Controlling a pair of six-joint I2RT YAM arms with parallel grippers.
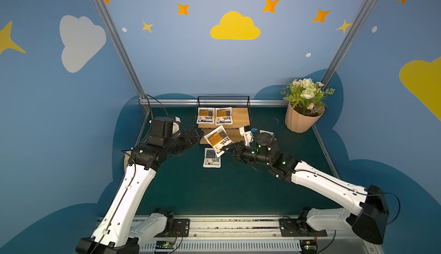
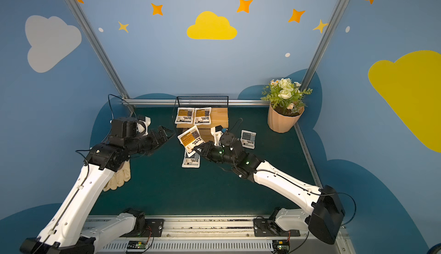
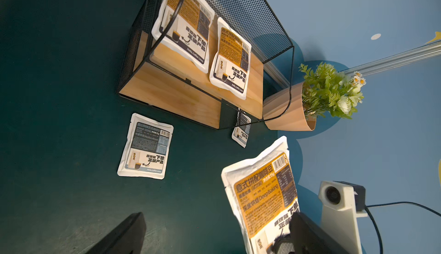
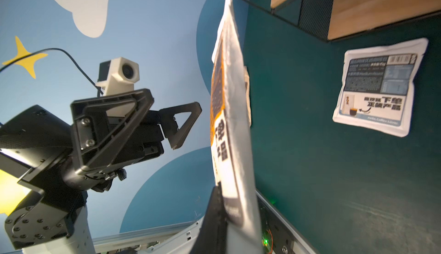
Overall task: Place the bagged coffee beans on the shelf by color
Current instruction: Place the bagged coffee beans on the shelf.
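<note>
Right jaws gripping corner of orange-label pouch, holding it tilted just in front of shelf; left jaws hanging released beside shelf; two orange pouches lying on shelf's upper tier; grey-blue pouch lying on tabletop before shelf.

Dark green table mat covers the work surface. Far right corner: peach ribbed flower pot, upright, holding green foliage with white blooms and small daisies. Left side, midway: pale cream cloth, bunched and partly hidden, possibly a pair of gloves. Blue walls carry a yellow cloud, white clouds and orange stars. Slanting aluminium post at the far left corner. Silver rail along the far edge, slotted metal track along the near edge.
</note>
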